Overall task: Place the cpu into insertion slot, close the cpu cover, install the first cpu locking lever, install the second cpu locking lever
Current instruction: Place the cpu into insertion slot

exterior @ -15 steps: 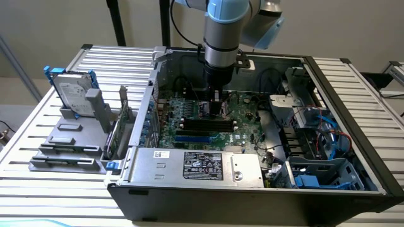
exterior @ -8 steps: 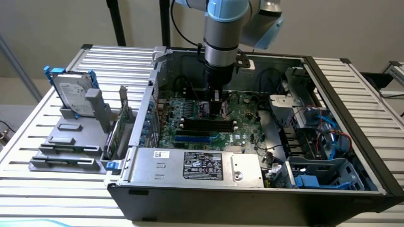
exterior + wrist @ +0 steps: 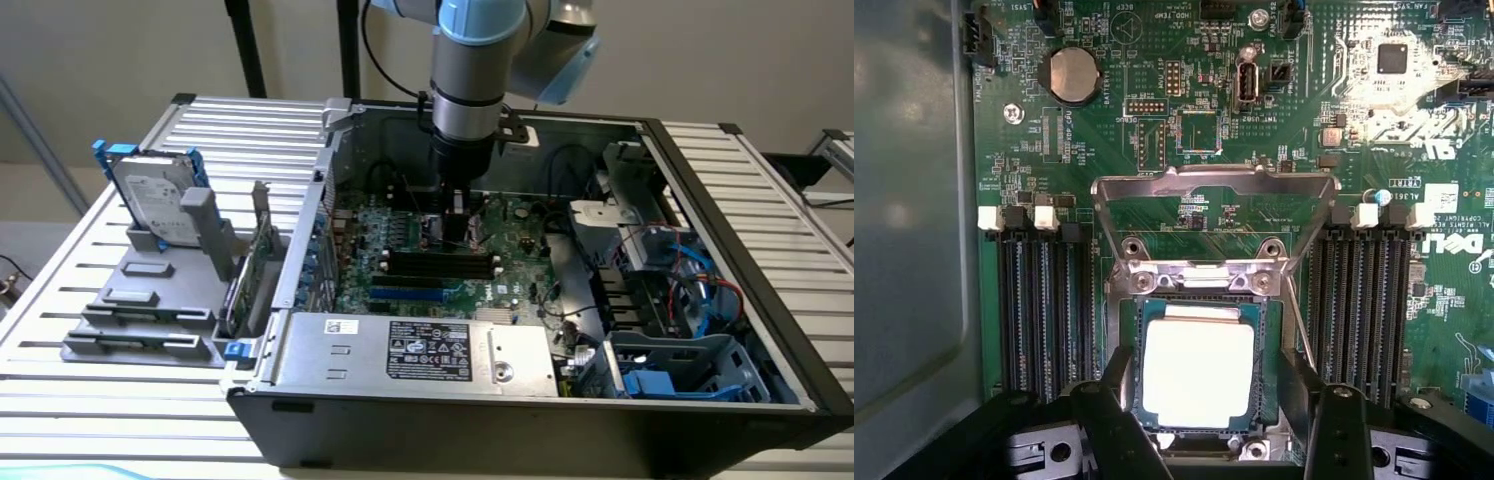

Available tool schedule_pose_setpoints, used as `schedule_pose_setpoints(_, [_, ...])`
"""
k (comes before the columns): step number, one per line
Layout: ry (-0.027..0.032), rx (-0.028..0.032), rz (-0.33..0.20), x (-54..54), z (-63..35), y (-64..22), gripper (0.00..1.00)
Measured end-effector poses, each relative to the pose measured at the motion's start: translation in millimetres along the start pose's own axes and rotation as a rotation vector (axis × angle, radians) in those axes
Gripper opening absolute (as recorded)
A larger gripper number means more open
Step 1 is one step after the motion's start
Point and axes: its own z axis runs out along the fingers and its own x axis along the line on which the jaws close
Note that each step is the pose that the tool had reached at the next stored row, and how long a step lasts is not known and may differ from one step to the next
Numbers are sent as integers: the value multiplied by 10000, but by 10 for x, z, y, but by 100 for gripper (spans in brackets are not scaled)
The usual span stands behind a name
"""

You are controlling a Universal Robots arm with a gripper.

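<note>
Cpu (image 3: 1197, 372) lies in the insertion slot (image 3: 1138, 360), cpu cover (image 3: 1214, 185) raised, fingers (image 3: 1112, 415) spread.

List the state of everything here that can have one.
cpu, seated in the insertion slot.
cpu cover, open, tilted back from the slot.
pincer, open, straddling the cpu.
computer case, lying flat, side open.

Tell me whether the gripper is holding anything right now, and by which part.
Nothing is held. The gripper is open, its fingers either side of the cpu, which lies in the insertion slot.
</note>
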Motion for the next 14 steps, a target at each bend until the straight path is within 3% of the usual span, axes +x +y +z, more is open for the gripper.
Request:
schedule_pose_setpoints(9, [-46,28,-280,3,1,0,68])
schedule_pose_setpoints(14, [-132,60,-416,2,0,0,68])
